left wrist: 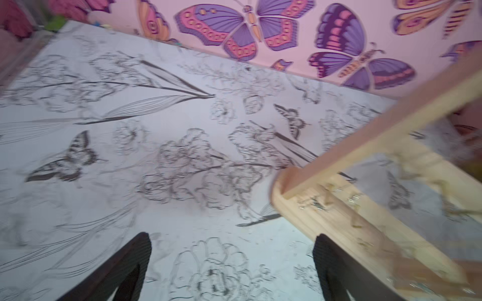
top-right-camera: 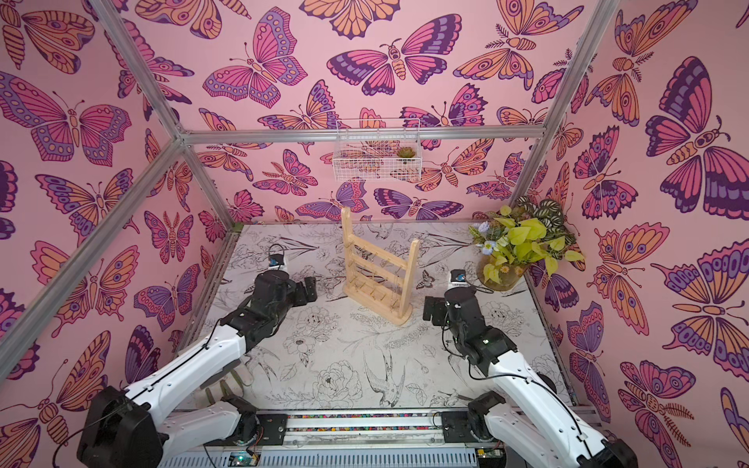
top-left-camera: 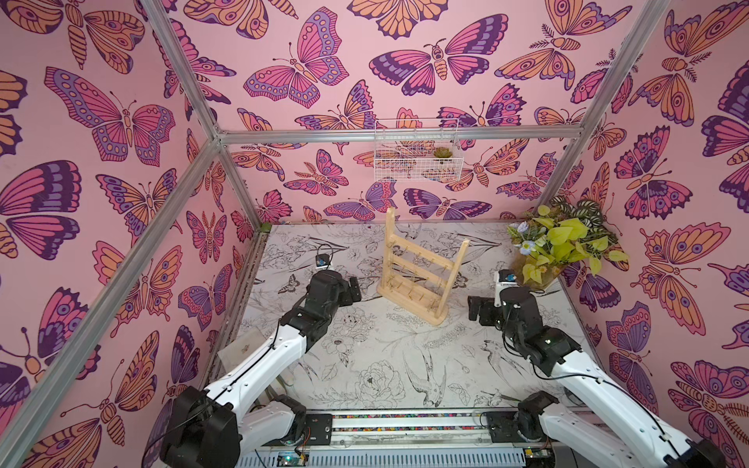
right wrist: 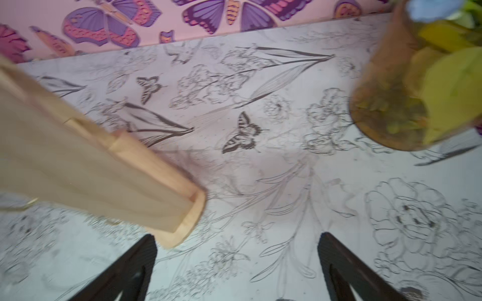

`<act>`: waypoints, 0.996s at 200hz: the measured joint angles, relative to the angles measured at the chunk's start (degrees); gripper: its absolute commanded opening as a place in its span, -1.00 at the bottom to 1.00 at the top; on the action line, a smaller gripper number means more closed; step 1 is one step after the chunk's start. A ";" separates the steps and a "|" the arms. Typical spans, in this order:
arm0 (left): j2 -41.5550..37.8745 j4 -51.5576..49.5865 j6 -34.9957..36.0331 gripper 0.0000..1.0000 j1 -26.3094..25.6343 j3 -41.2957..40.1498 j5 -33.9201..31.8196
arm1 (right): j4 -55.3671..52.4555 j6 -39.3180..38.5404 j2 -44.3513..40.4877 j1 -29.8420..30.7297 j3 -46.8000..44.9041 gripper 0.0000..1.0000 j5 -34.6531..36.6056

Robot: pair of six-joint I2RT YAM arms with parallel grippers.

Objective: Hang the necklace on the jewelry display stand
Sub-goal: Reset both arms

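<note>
1. The left gripper point(left wrist: 232, 242) has its black jaws spread wide, and only printed tabletop shows in the gap.
2. The right gripper point(right wrist: 238, 238) is spread just as wide and is equally empty.
3. Between the two, near each but touching neither, the pale wooden ladder-shaped jewelry display stand point(top-left-camera: 388, 251) stands upright on the white flower-printed table point(top-left-camera: 364, 356).
4. The thin gold necklace cannot be picked out (both wrist views are blurred, and the chain is too fine for the top views).
</note>
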 measured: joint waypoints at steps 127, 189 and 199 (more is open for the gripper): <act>8.90 27.10 21.38 0.99 20.02 -17.31 -6.86 | 48.85 -14.64 28.11 -14.08 -13.40 0.98 8.90; 22.01 51.23 26.16 1.00 21.64 -22.56 11.80 | 64.94 -16.41 38.45 -17.00 -13.81 0.98 3.96; 22.60 52.98 26.56 1.00 21.81 -22.49 13.33 | 64.13 -16.33 38.12 -17.22 -13.29 0.98 3.80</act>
